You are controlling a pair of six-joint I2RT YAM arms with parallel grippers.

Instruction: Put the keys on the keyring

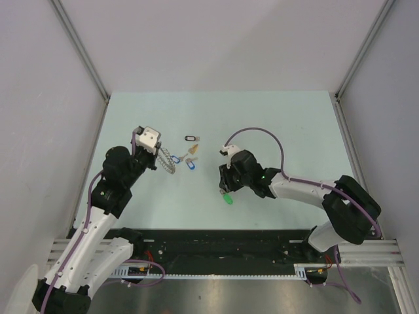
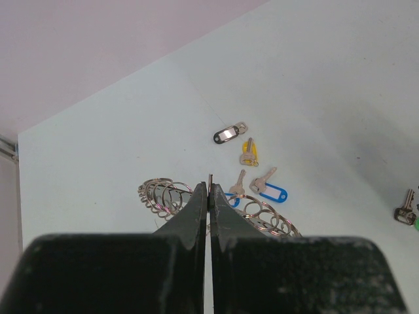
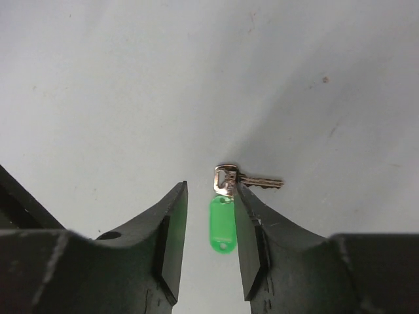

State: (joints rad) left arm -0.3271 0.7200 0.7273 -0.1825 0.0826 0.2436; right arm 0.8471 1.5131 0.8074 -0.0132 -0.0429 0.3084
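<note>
The left gripper (image 2: 209,188) clamps the keyring (image 2: 163,196); the right gripper (image 3: 209,193), jaws apart, straddles the green-tagged key (image 3: 221,224) well right of the keyring. Pickup looks to be the step in hand; next it must close squarely on that key.

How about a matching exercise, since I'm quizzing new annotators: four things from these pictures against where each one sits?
Things
1. green-tagged key
2. black-tagged key
3. keyring
4. yellow-tagged key

Places
A. pinched at the tip of the shut left gripper
B. on the table between the fingers of the open right gripper
C. farthest from the arms' bases
D. lying between the black-tagged key and the blue-tagged keys

Pairs: 1-B, 2-C, 3-A, 4-D
</note>
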